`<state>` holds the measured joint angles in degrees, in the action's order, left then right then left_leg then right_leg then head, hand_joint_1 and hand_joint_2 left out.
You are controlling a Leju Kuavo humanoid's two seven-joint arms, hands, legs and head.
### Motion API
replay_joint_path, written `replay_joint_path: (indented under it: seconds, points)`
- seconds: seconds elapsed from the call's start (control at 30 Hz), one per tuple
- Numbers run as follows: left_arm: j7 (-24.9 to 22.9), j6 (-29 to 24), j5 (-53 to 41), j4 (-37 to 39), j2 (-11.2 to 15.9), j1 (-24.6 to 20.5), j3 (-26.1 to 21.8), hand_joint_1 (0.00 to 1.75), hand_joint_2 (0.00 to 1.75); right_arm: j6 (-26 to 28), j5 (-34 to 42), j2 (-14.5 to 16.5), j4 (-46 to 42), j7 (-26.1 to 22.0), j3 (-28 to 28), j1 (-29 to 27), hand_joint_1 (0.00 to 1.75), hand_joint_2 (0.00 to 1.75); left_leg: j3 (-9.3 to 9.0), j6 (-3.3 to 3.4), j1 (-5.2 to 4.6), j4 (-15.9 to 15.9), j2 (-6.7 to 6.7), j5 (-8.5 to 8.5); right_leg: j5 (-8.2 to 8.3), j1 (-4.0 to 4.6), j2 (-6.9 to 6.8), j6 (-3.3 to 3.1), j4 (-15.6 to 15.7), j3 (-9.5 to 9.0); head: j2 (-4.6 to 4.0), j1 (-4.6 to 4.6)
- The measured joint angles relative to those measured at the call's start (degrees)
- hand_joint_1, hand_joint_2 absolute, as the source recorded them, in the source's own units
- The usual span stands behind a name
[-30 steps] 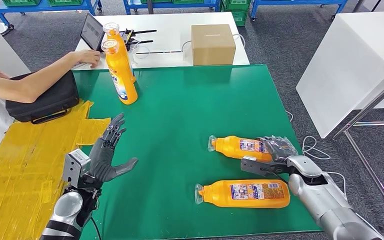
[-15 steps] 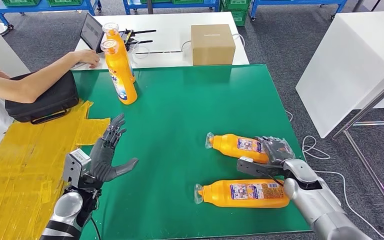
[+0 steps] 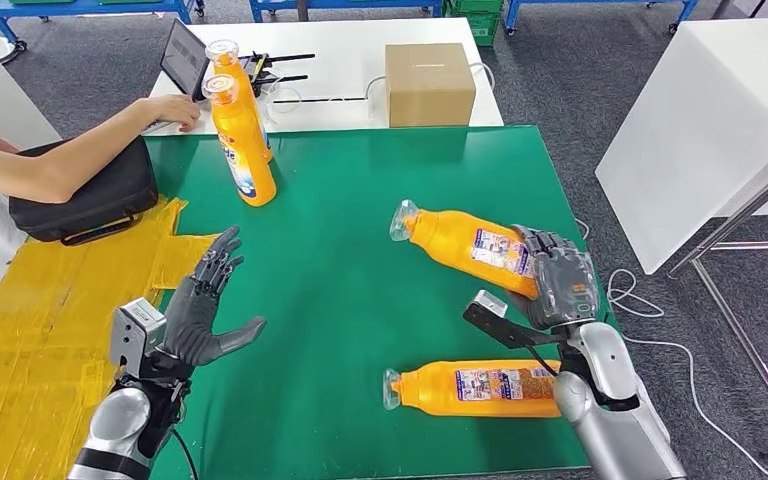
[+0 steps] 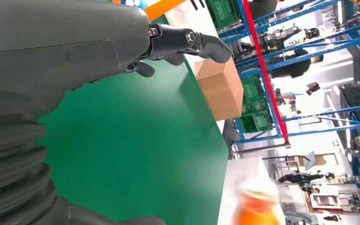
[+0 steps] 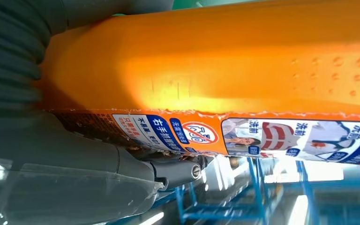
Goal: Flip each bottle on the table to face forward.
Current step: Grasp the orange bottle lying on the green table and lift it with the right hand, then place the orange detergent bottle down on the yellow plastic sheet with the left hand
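My right hand grips the base end of an orange bottle and holds it tilted above the green table, cap end pointing to the far left. That bottle's orange body and label show close up in the right wrist view. A second orange bottle lies on its side near the front edge, cap to the left. Two more orange bottles stand upright at the far left corner. My left hand hovers open over the table's left edge, fingers spread.
A person's arm reaches across a black bag at the far left. A cardboard box and a laptop sit on the white table behind. Yellow taped sheeting covers the left side.
My right hand has lifted the nearer-to-centre bottle off the table and swung it up and away, cap end rising to the far left. The left hand stayed put.
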<state>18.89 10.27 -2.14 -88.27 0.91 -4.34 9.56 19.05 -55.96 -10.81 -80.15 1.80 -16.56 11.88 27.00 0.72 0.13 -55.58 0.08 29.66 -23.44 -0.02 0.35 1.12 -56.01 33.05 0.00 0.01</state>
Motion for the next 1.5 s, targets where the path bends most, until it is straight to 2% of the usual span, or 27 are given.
replay_joint_path:
  seconds: [0.2,0.4,0.5,0.67,0.8,0.87,1.0,1.07,1.23,1.5]
  points:
    - [-0.16,0.32,0.09,-0.45,0.37,0.38,-0.49,0.0,1.75,1.54,1.97,0.98,-5.97,-1.07,2.86,-2.07,1.75,1.75,0.04,0.01,-0.03,0.0,0.01,0.01,0.0,-0.03,0.0,0.0,0.02,0.05,0.0,-0.01]
    - [-0.16,0.46,0.1,-0.62,0.49,0.43,-0.6,0.0,1.75,1.55,2.03,1.32,-7.87,-1.15,3.58,-2.78,1.75,1.75,0.03,0.01,-0.03,0.0,0.01,0.01,0.0,-0.01,0.0,0.0,0.01,0.06,0.0,-0.01]
    - [-0.22,0.52,0.09,-0.63,0.59,0.4,-0.58,0.0,1.75,2.18,4.48,1.65,-8.39,-2.39,4.01,-2.94,1.75,1.75,0.04,0.01,-0.02,0.0,0.01,0.0,0.0,0.0,0.0,0.0,0.01,0.07,0.0,-0.01]
    - [-0.8,1.26,0.37,-0.79,1.22,-0.3,-0.44,0.0,1.75,1.96,18.26,3.62,-9.96,-8.45,5.18,-2.98,1.75,1.75,0.04,0.0,-0.02,0.0,0.01,0.0,0.0,0.01,0.0,0.0,0.0,0.08,0.0,-0.01]
    - [-1.34,3.63,2.96,-0.3,2.02,-2.89,1.0,0.0,1.75,-6.07,34.83,6.03,-9.2,-14.18,5.3,-1.76,1.75,1.75,0.04,0.0,-0.01,0.0,0.01,-0.02,0.01,0.0,0.0,-0.01,0.0,0.07,0.0,-0.01]
    - [-1.59,5.31,4.76,0.6,2.23,-5.05,2.25,0.0,1.75,-9.1,39.11,7.57,-6.98,-16.31,5.1,-0.31,1.75,1.75,0.04,0.02,-0.01,0.0,0.01,-0.05,0.02,0.0,0.0,-0.01,-0.01,0.06,0.0,0.0]
    - [-2.54,7.73,8.52,3.04,2.28,-9.57,5.32,0.0,1.75,-7.1,39.35,12.36,-1.48,-22.42,3.25,2.16,1.75,1.75,0.02,0.02,-0.01,-0.01,0.02,-0.07,0.03,0.0,0.01,-0.01,-0.06,0.07,0.0,0.01]
    - [-3.03,8.09,10.31,4.09,2.28,-11.58,7.01,0.0,1.75,-5.81,39.3,14.74,0.81,-23.69,1.34,3.12,1.75,1.75,0.01,0.02,-0.01,-0.01,0.03,-0.08,0.02,0.03,0.02,-0.01,-0.08,0.08,0.0,-0.01]
    - [-3.36,8.25,13.03,5.87,2.28,-14.68,9.98,0.0,1.75,-4.45,39.68,18.23,6.13,-23.98,-2.79,5.47,1.75,1.75,0.07,0.01,0.02,0.0,0.03,-0.07,0.01,0.09,0.01,-0.01,-0.09,0.13,0.0,0.01]
    - [-2.99,8.16,14.11,7.14,2.27,-16.32,12.58,0.0,1.75,-4.52,39.09,21.66,13.46,-24.05,-6.98,8.55,1.75,1.75,0.07,0.02,0.01,-0.01,0.03,-0.07,0.02,0.02,0.01,-0.01,-0.08,0.13,0.0,0.01]
